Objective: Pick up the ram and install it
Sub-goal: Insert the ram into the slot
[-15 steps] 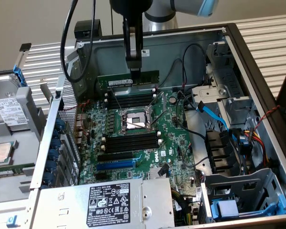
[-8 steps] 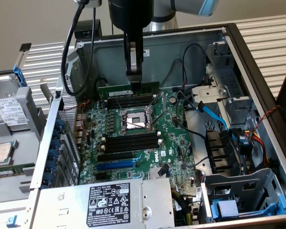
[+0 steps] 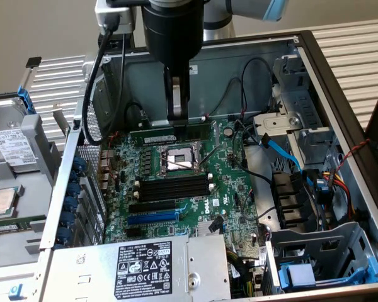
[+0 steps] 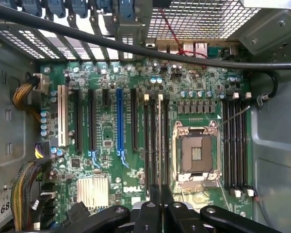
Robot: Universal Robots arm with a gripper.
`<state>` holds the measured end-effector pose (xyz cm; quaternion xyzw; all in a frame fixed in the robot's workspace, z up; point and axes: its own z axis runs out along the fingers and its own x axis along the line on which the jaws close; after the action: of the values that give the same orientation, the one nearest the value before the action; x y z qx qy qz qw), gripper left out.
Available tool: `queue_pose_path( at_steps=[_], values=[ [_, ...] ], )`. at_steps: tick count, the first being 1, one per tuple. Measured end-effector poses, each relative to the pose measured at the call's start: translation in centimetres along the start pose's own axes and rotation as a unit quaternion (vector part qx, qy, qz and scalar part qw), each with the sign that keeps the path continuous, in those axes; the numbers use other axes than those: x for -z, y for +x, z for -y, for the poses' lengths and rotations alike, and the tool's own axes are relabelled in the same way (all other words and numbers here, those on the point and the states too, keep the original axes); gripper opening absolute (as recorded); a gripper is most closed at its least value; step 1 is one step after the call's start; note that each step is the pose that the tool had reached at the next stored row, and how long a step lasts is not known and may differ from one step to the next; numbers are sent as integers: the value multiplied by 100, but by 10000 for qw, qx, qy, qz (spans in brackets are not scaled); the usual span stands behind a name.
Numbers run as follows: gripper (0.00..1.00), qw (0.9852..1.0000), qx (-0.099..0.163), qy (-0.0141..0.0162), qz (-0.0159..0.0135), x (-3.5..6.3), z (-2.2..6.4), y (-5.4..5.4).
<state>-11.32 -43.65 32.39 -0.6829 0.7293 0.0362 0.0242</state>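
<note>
Between my fingers (image 4: 155, 201), clamped shut on its upper edge, the ram (image 3: 170, 133) hangs level directly beneath them over the slots (image 4: 148, 141) beside the socket (image 4: 196, 153), so I judge seating is in hand, calling for true alignment and an even press.

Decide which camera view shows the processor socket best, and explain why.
The wrist view: it looks straight down into the processor socket, whole frame clear. The exterior view shows the processor socket slanted, near the memory stick gripped in the hand.
</note>
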Motion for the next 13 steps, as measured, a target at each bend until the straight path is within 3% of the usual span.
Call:
queue_pose_path(
  at_steps=[13],
  values=[
    [12, 10000, -3, 0, 0, -235, 4, 41]
  ],
)
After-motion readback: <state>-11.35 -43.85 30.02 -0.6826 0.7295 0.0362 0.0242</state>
